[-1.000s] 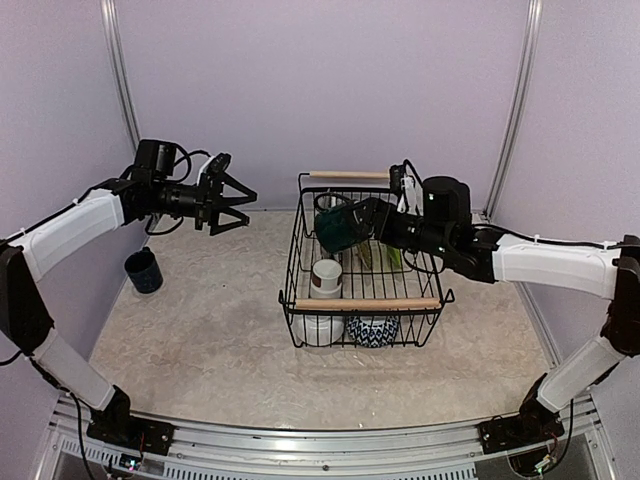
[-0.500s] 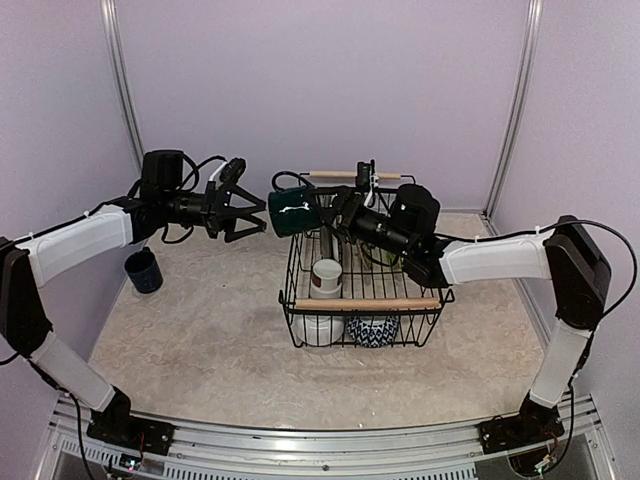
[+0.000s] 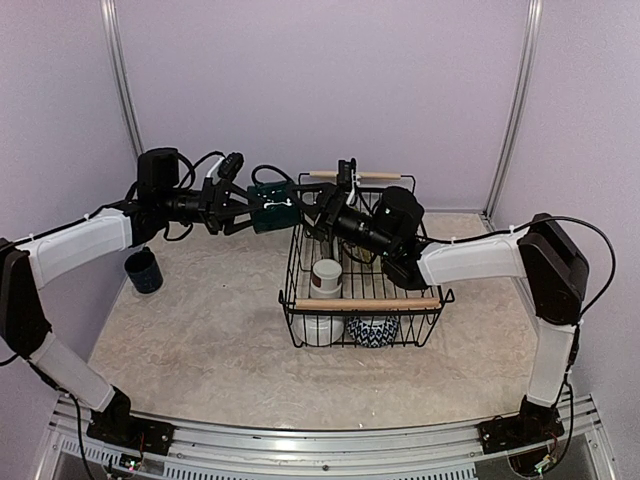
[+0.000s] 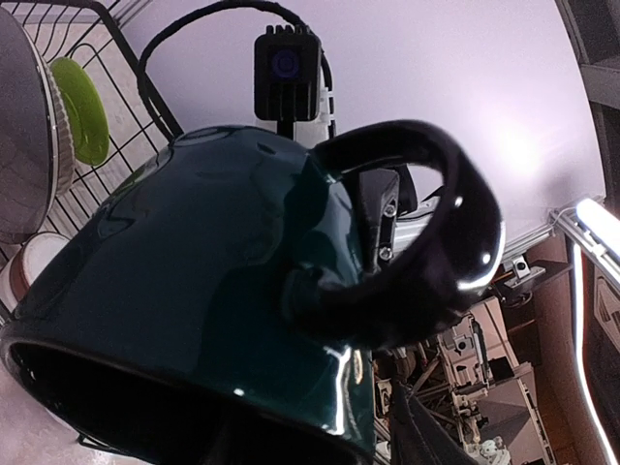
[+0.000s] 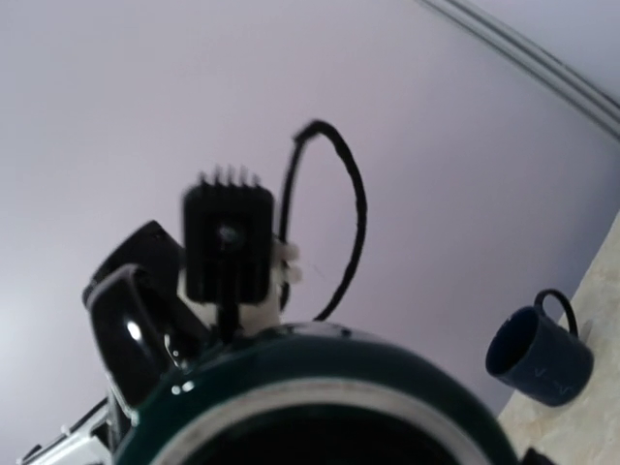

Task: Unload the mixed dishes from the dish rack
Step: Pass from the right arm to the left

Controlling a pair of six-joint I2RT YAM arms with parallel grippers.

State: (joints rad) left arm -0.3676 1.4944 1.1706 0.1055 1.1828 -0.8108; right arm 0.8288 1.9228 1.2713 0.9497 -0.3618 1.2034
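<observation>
A dark green mug (image 3: 272,212) hangs in mid-air left of the dish rack (image 3: 366,302), lying sideways between both grippers. My right gripper (image 3: 312,208) is shut on its base end; the mug's foot ring (image 5: 320,387) shows along the bottom of the right wrist view. My left gripper (image 3: 243,207) straddles the mouth end, and the mug (image 4: 194,271) with its handle fills the left wrist view. How tightly the left fingers press is hidden. A white-brown cup (image 3: 326,277), a white bowl (image 3: 318,328) and a patterned bowl (image 3: 372,331) sit in the rack.
A navy mug (image 3: 143,270) stands on the table at the far left, also visible as the navy mug (image 5: 539,356) in the right wrist view. A lime-green plate (image 4: 79,108) and a grey dish (image 4: 24,126) stand in the rack. Purple walls enclose the table.
The right arm lifted the green mug out of the rack and carried it left. The left gripper moved right to meet it and its fingers narrowed around the mouth end.
</observation>
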